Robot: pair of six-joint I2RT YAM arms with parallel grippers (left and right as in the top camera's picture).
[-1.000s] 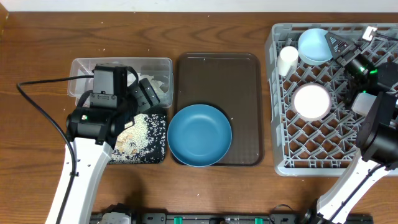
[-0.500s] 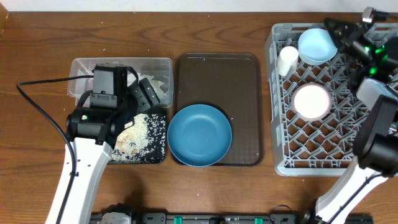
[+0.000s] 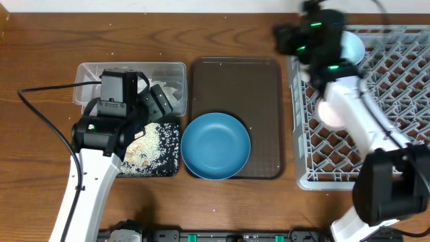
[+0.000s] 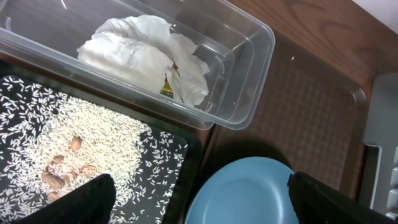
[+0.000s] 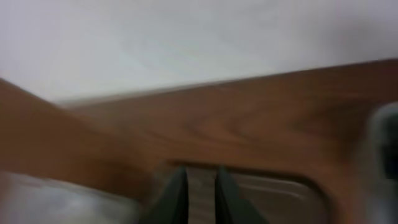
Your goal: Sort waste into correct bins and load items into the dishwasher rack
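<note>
The left gripper hangs over the spot where the clear tub meets the black tray. Its two fingers are spread very wide and there is nothing between them. The clear tub sits at the back of the table. Inside it lies the crumpled white tissue paper, with a bit of the yellow-green snack wrapper peeking out from under it. The black tray is right in front of the tub and touches it. The white rice is spread all over this tray, with a few small brown bits mixed in. Just to the right is the brown tray. The big blue bowl sits right way up on the front part of it, and the bowl's edge sticks out over the black tray a little. The grey rack is on the far right of the table. The light-blue bowl is in its back corner and the white bowl is nearer the middle, but the right arm covers part of both. The right arm looks blurry from above and reaches over the back left corner of the rack. The right gripper points at the back edge of the brown tray. Its wrist view is blurry too, but it shows the fingers only a little way apart, with nothing held between them.
</note>
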